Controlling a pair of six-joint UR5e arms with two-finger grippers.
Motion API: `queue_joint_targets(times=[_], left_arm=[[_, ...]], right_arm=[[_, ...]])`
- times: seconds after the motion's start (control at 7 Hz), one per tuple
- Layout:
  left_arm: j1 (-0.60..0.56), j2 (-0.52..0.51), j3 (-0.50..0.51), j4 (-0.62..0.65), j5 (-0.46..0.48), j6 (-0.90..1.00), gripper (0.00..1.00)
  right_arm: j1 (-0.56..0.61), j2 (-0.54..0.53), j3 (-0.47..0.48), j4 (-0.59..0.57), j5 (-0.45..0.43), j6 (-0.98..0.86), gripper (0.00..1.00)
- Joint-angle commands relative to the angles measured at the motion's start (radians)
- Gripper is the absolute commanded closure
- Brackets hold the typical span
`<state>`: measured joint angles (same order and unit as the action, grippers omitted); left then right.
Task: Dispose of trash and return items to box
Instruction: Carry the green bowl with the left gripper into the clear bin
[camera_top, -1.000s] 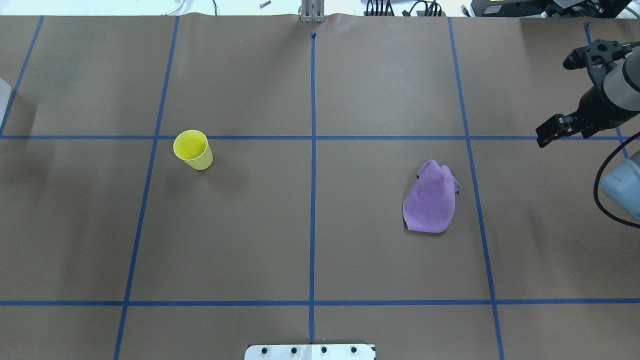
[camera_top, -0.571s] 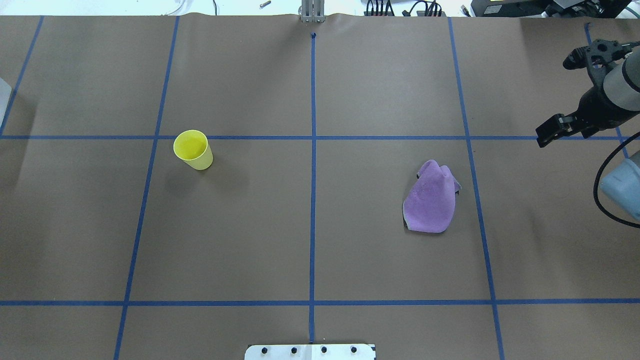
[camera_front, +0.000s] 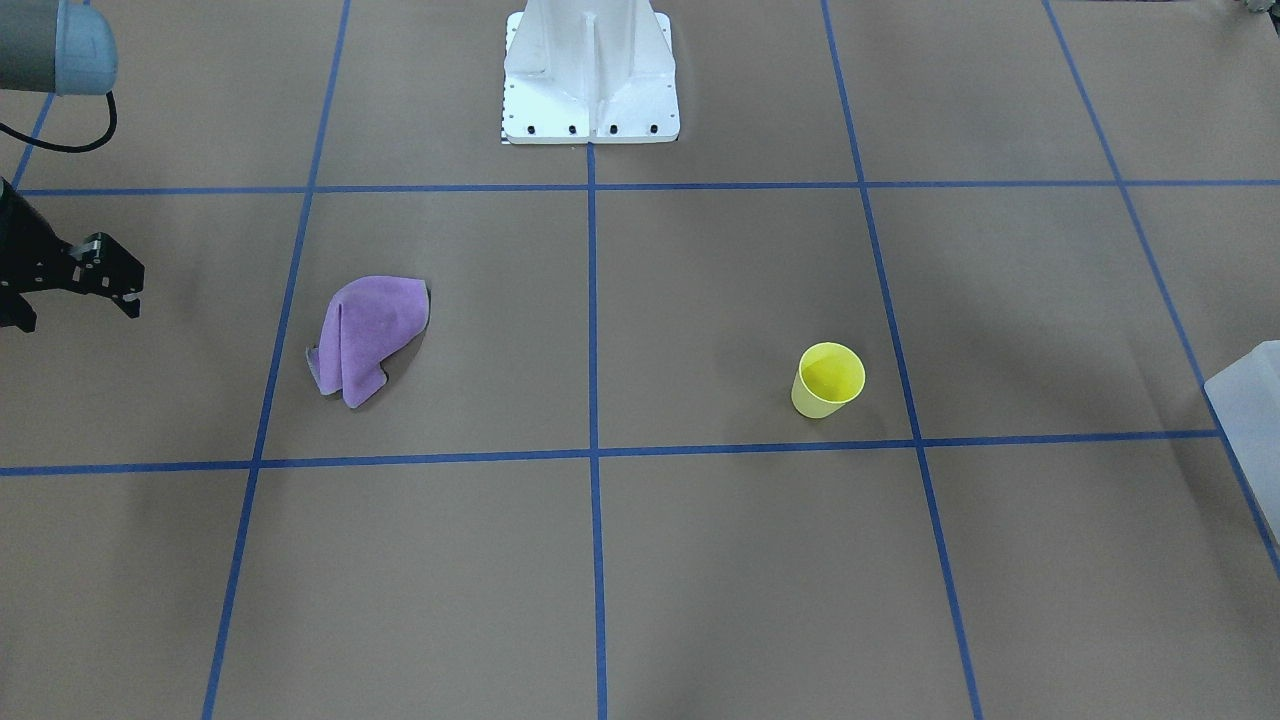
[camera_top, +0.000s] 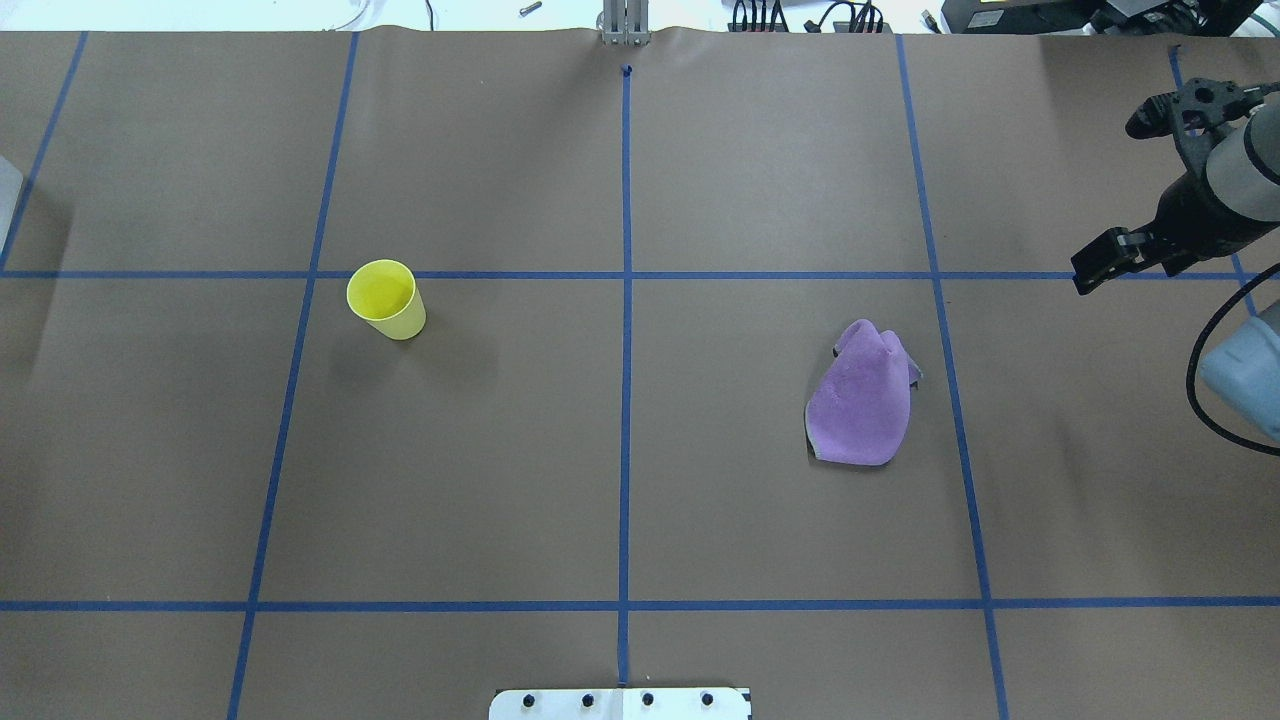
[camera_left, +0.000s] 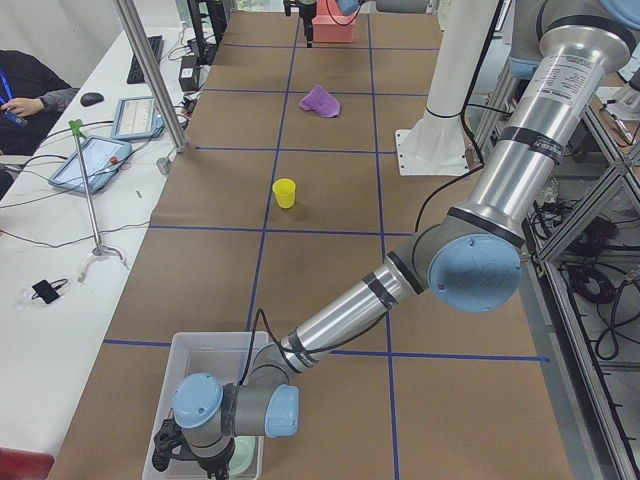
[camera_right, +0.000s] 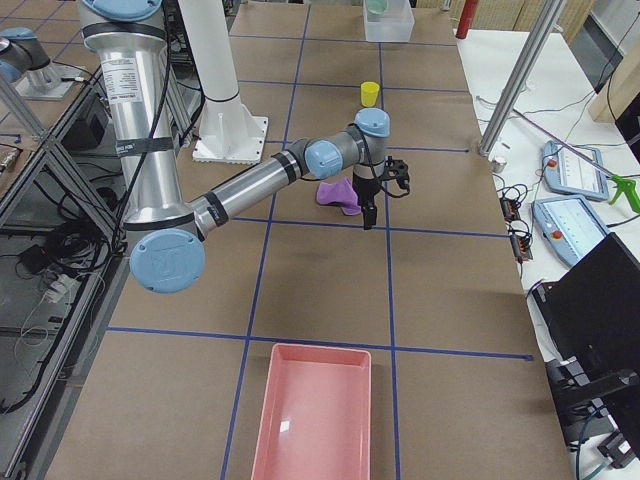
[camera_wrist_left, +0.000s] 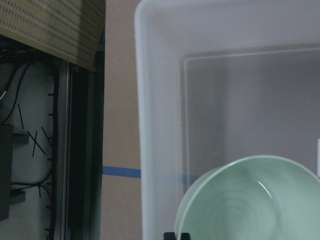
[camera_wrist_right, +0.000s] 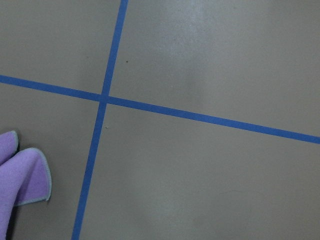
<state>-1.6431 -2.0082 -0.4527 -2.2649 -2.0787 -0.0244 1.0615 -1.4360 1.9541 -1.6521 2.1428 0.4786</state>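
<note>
The mint-green bowl (camera_wrist_left: 250, 200) is tilted inside the milky-white box (camera_wrist_left: 150, 125) at the table's left end. In the left wrist view the fingertips of my left gripper (camera_wrist_left: 177, 235) sit at the bowl's rim, shut on it. In the exterior left view the left gripper (camera_left: 195, 450) hangs over the box (camera_left: 200, 345). A yellow cup (camera_top: 385, 298) stands upright left of centre. A crumpled purple cloth (camera_top: 865, 395) lies right of centre. My right gripper (camera_front: 75, 305) is open and empty, hovering to the right of the cloth and beyond it; it also shows in the overhead view (camera_top: 1095, 268).
A pink tray (camera_right: 315, 415) sits at the table's right end. The white robot base (camera_front: 590, 80) stands at the near edge's middle. The box's corner shows in the front view (camera_front: 1250, 400). Blue tape lines cross the brown table.
The sliver of white box at the overhead view's left edge has not visibly changed. The right arm, the cup and the cloth have not visibly moved.
</note>
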Motion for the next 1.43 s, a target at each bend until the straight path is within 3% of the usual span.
queue_joint_targets(times=[0.0, 0.43, 0.71, 0.86, 1.0, 1.14, 1.29], left_arm=[[0.003, -0.007, -0.013, -0.027, -0.009, 0.015, 0.01], [-0.05, 0.002, -0.197, 0.052, -0.306, 0.012, 0.01], [-0.049, 0.049, -0.486, 0.219, -0.441, -0.07, 0.0], [-0.022, 0.124, -0.705, 0.222, -0.457, -0.215, 0.0], [0.096, 0.141, -0.856, 0.228, -0.458, -0.271, 0.0], [0.24, 0.141, -0.976, 0.225, -0.446, -0.462, 0.0], [0.358, 0.137, -1.042, 0.225, -0.414, -0.629, 0.0]], right_arm=[[0.0, 0.0, 0.0, 0.0, 0.0, 0.0, 0.0], [0.0, 0.0, -0.001, 0.0, 0.0, 0.0, 0.0], [0.0, 0.0, 0.0, 0.0, 0.0, 0.0, 0.0], [0.0, 0.0, -0.001, 0.0, 0.0, 0.0, 0.0], [0.0, 0.002, -0.001, 0.0, 0.0, 0.0, 0.0], [0.0, 0.002, -0.001, 0.003, 0.0, 0.0, 0.0], [0.0, 0.0, -0.003, 0.014, 0.0, 0.0, 0.0]])
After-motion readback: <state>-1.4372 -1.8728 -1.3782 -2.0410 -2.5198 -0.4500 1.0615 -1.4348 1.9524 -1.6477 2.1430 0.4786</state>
